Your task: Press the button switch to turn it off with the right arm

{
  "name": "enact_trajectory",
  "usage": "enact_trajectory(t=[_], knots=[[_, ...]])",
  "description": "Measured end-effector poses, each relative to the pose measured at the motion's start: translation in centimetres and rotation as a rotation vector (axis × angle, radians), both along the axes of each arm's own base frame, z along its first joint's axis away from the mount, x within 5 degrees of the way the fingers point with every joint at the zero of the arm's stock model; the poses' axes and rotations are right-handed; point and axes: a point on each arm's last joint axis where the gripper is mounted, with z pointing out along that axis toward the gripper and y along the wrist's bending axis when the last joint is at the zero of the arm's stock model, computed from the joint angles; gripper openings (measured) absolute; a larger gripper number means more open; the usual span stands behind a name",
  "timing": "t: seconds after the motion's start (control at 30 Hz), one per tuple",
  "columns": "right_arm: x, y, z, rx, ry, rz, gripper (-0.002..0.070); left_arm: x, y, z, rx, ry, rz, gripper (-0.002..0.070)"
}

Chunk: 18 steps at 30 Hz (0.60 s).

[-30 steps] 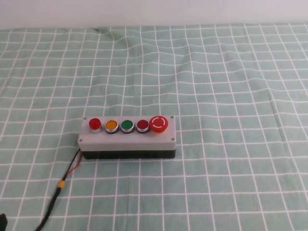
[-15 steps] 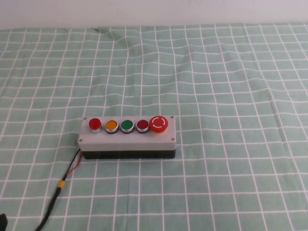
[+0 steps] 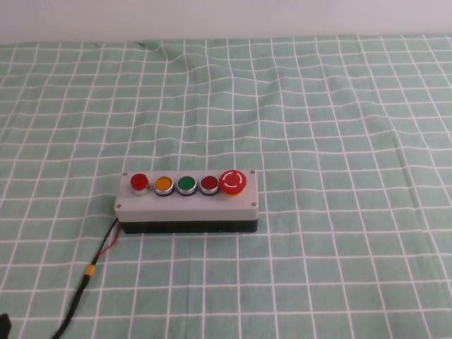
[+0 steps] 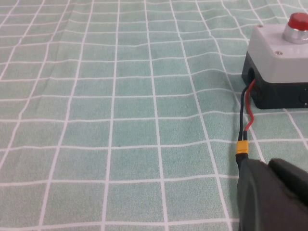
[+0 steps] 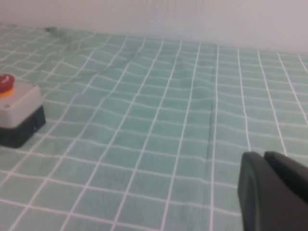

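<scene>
The grey five-button box [image 3: 187, 203] lies on the green checked cloth, left of centre in the high view. The button switch [image 3: 139, 182], small, bright red and silver-ringed, is the box's left end button. It also shows in the left wrist view [image 4: 297, 21]. My left gripper [image 4: 267, 166] is shut and empty, low over the cloth beside the box's cable. My right gripper [image 5: 262, 156] is shut and empty, far to the right of the box [image 5: 19, 108]. The edge of my left gripper shows over the table in the high view.
Beside the button switch sit an orange button [image 3: 164, 184], a green button [image 3: 186, 184], a maroon button [image 3: 209, 184] and a large red mushroom button [image 3: 233, 181]. A black-and-red cable [image 3: 99, 254] with a yellow connector [image 4: 242, 147] runs from the box toward the front left.
</scene>
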Motion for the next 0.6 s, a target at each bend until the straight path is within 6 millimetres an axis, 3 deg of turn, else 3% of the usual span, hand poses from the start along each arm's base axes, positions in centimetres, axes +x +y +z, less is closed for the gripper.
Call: enact_trajectory(t=[0.17,0.6], knots=[[0.4,-0.1,-2.9,-0.008,0.074,-0.034,-0.0016,0.0,0.0,0.0,0.000,0.000,0.000,-0.0003],[0.2,-0.1,-3.6,-0.017,0.146,-0.038,-0.0016,0.0,0.0,0.0,0.000,0.000,0.000,-0.0003]])
